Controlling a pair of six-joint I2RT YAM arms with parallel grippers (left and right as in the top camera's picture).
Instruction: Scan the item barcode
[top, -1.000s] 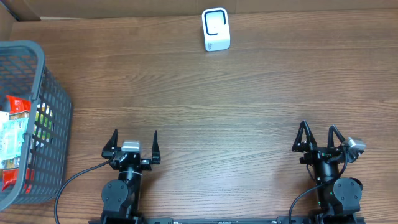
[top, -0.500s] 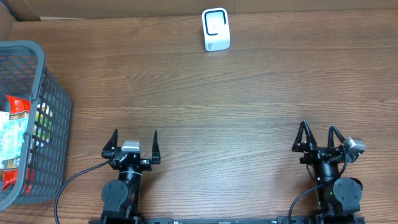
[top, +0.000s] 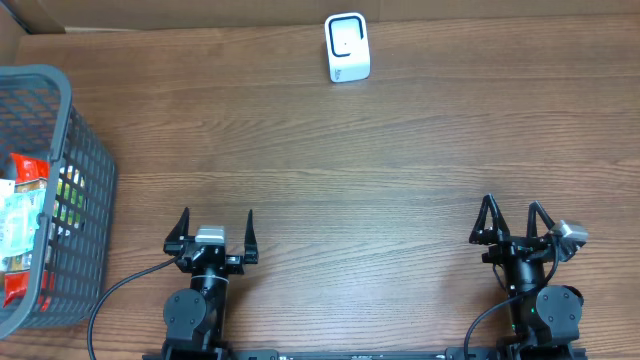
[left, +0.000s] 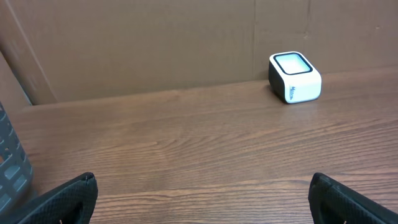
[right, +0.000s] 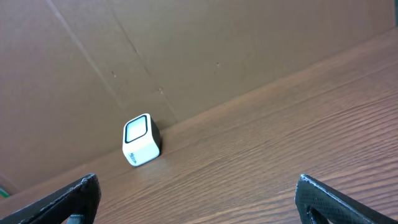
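**A:** How do the arms stand?

**B:** The left gripper (top: 217, 215) is held well above the near edge of the table (top: 350, 180), its jaws spread wide with nothing between them. The right gripper (top: 510, 203) is the same, wide open and empty.

**A:** And the item to scan?

**B:** Nothing is out on the wood. The packets (top: 20, 215) lie in the grey basket (top: 88, 150), close off the left gripper's left side and well apart from the right one. The white scanner (top: 347, 47) stands far ahead of both, between their lines, against the cardboard wall (left: 155, 43).

**A:** So which step is this?

**B:** The very first, I'd say: no pick has begun. The next move calls for the left arm to swing left over the basket rim, drop among the packets and close on one. No barcode shows from here, so I can't tell which face must turn toward the scanner.
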